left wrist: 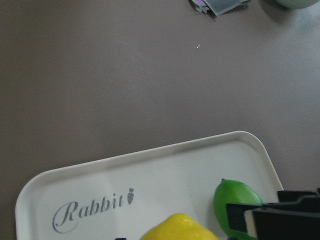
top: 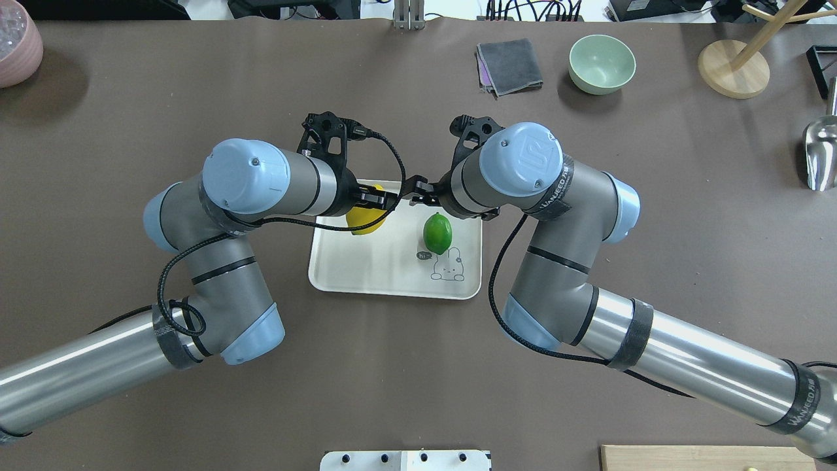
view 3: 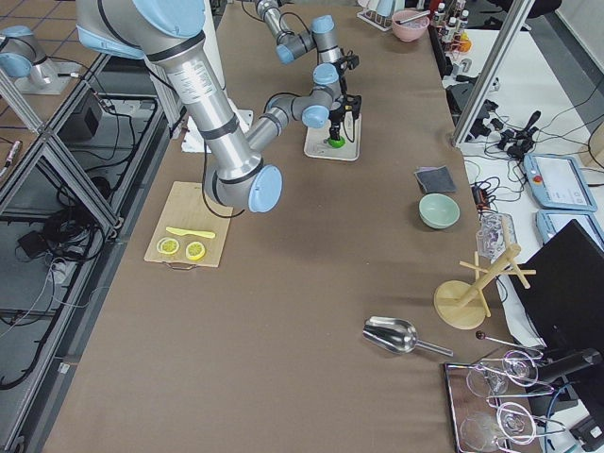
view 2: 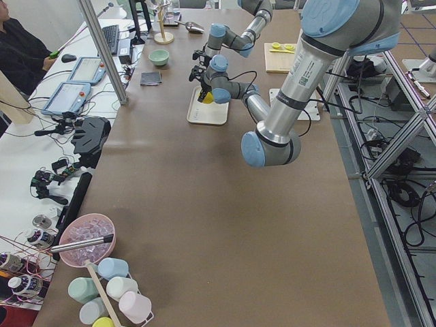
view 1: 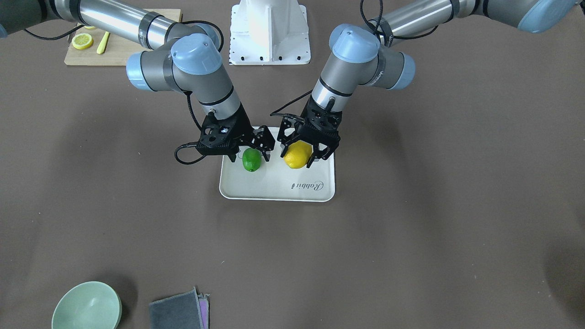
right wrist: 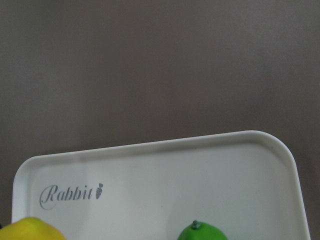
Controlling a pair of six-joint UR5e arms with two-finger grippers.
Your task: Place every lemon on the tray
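Note:
The off-white tray (view 1: 274,187) marked "Rabbit" lies at the table's middle, and it also shows in the overhead view (top: 366,261). My left gripper (view 1: 299,157) is shut on the yellow lemon (view 1: 297,155) and holds it low over the tray's robot-side half. The green lemon (view 1: 251,160) rests on the tray beside it, and it shows in the overhead view (top: 438,233). My right gripper (view 1: 251,154) stands over the green lemon, open, with a finger on each side. The right wrist view shows only the lemons' tops, the yellow lemon (left wrist: 180,227) and the green lemon (right wrist: 200,232).
A wooden cutting board (view 1: 119,50) with lemon slices (view 1: 82,41) lies near the robot base (view 1: 269,32). A green bowl (view 1: 87,307) and a grey cloth (view 1: 178,313) sit at the far edge. A wooden stand (top: 732,69), a metal scoop (top: 820,154) and a pink bowl (top: 16,42) stand at the table's ends.

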